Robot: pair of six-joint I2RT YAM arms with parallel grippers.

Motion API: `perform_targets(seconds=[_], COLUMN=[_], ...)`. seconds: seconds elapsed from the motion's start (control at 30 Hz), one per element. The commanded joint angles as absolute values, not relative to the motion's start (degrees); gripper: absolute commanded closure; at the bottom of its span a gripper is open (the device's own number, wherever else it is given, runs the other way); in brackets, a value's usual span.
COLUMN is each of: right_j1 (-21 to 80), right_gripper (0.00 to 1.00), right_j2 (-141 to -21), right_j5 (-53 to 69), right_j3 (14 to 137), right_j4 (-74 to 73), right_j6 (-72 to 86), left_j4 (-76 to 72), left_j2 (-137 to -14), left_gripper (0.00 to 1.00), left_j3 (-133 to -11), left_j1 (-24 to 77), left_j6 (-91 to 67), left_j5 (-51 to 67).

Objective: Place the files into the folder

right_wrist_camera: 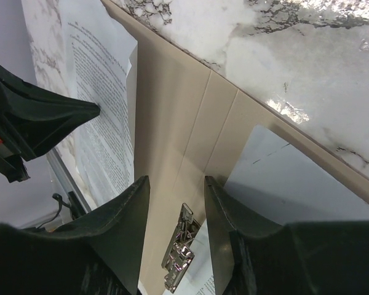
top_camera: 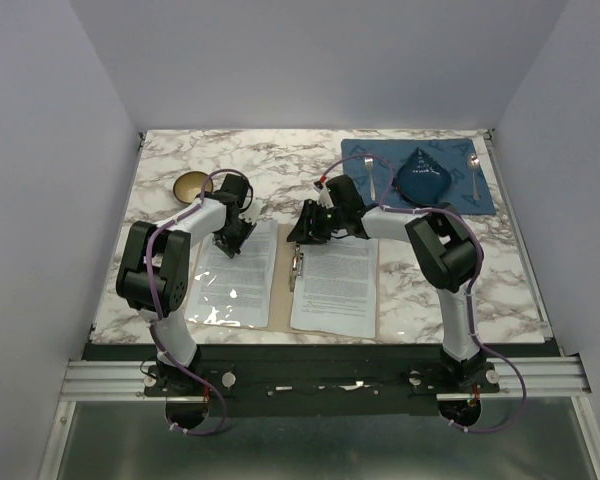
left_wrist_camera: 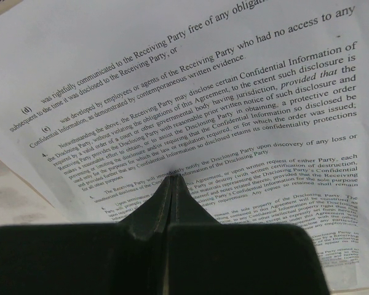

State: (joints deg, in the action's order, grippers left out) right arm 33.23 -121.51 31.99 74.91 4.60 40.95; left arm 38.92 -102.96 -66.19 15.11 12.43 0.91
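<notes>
Left gripper (left_wrist_camera: 172, 182) was pressed together, its tips touching the files (left_wrist_camera: 234, 92). Right gripper (right_wrist_camera: 175, 184) stood spread above the open folder (right_wrist_camera: 172, 123) spine, near its metal clip (right_wrist_camera: 179, 255); files lay on both leaves.

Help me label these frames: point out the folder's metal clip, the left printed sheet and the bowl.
metal clip (right_wrist_camera: 177, 255): right wrist view, on its shiny lever.
left printed sheet (top_camera: 238, 285): top external view, middle of the page.
bowl (top_camera: 191, 185): top external view, on its hollow inside.
</notes>
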Motion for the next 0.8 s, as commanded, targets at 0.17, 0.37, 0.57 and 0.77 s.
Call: perform_targets(seconds=[0.17, 0.37, 0.57, 0.77], right_j1=[34.01, 34.1, 34.54, 34.72], right_gripper=[0.52, 0.52, 0.53, 0.53], right_j2=[-121.82, -121.03, -120.59, -119.09], right_j5=[34.19, 35.42, 36.21, 36.47], right_j3=[74.36, 73.3, 72.51, 71.28], right_j4=[6.59, 8.26, 9.14, 10.46], right_j6=[42.18, 43.5, 44.47, 45.17], left_j4=[39.82, 39.73, 39.73, 39.81], left_j2=[-103.1, -102.92, -102.57, -102.57], left_gripper=[1.0, 1.0, 1.0, 1.0], left_j3=[-64.34, -63.99, -64.07, -64.16], left_j1=[14.59, 14.59, 14.59, 14.59], left_j6=[12.74, 12.66, 12.74, 12.74], left_j5=[0.44, 0.44, 0.44, 0.35])
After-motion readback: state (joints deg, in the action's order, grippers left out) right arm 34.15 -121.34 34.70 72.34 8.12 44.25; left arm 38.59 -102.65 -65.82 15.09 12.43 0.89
